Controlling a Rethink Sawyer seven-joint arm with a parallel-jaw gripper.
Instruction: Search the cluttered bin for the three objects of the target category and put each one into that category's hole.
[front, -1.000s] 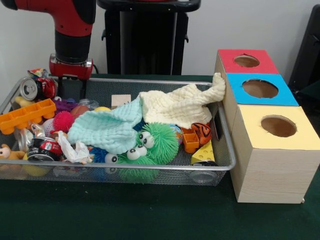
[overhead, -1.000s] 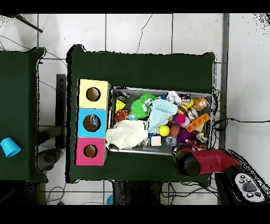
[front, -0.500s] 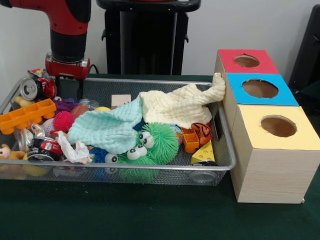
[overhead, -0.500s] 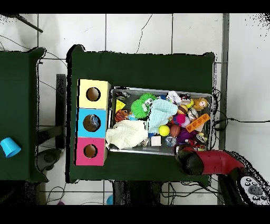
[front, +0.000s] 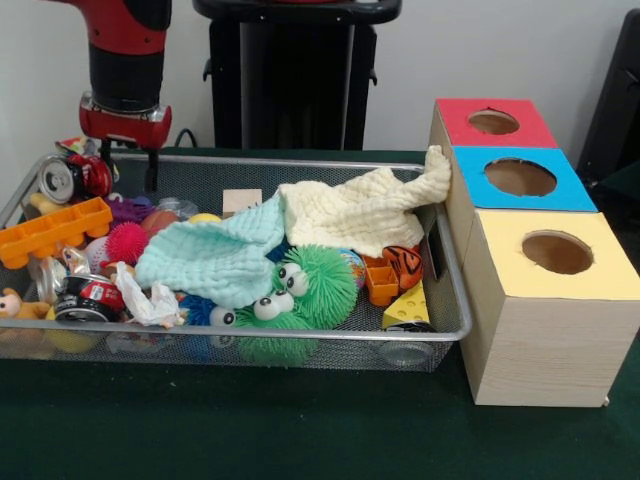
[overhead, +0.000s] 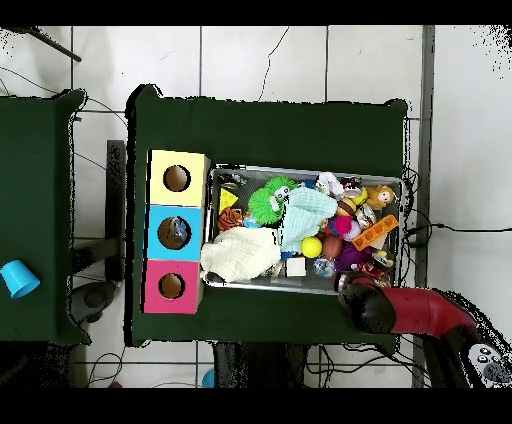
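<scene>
The gripper (front: 125, 170) is hanging with its two fingers apart and empty over the far corner of the wire bin (front: 300, 335), just above the soda can (front: 62, 178), probably so it is getting ready to dig for toys.

The red and black arm (front: 125, 70) is drawing back from the wire bin (front: 300, 162). In the front view its gripper (front: 127, 165) sits higher and further toward the picture's left than a second ago, its dark fingers (front: 151, 172) now at the bin's far rim above the crushed can (front: 62, 178). In the overhead view the arm (overhead: 405, 310) has slid toward the lower right corner.
</scene>
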